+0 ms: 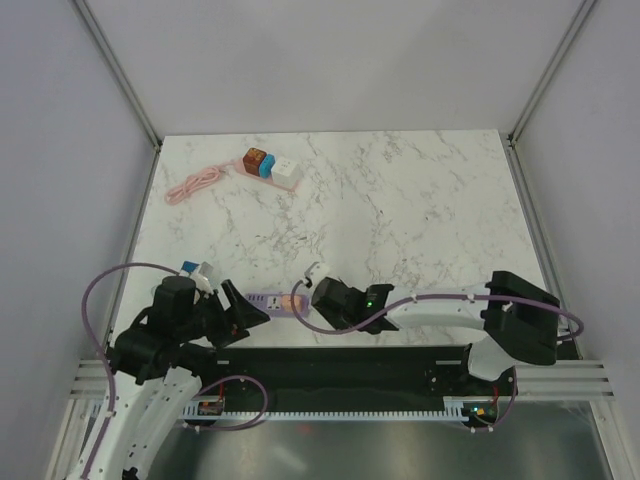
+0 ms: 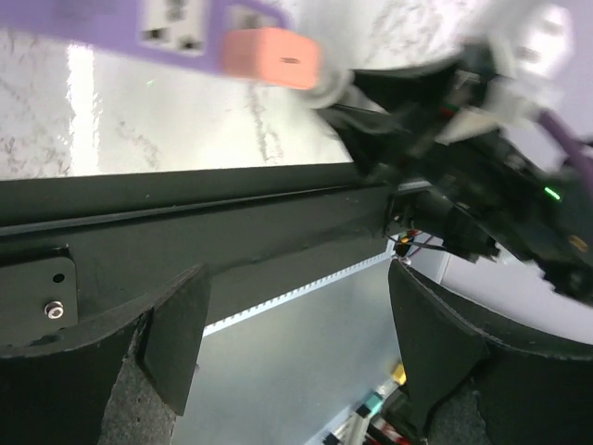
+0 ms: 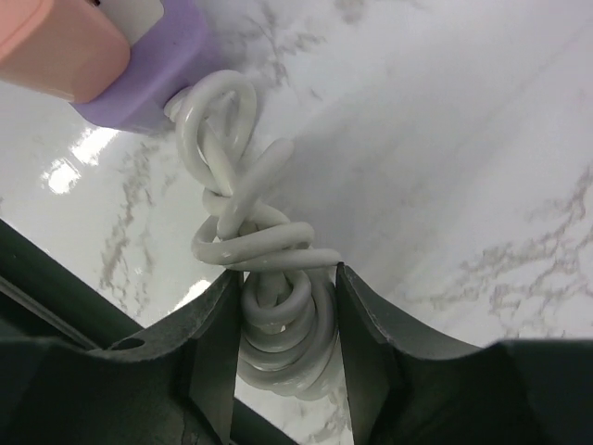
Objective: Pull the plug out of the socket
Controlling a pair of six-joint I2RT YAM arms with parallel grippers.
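Black-white left arm (image 1: 165, 330), right arm (image 1: 440, 312), purple cables (image 1: 85, 305), green light (image 1: 371, 297)

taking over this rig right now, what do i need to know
Hands: left hand open, nothing between its fingers, near the free end of the purple power strip. The right hand is shut on the strip's bundled white cable, just off its other end.
Things: orange plug seated in the strip, at the cable end.
Done: cable gripped, which should steady the strip.
Left: bring the left hand onto the plug, close, pull it out.
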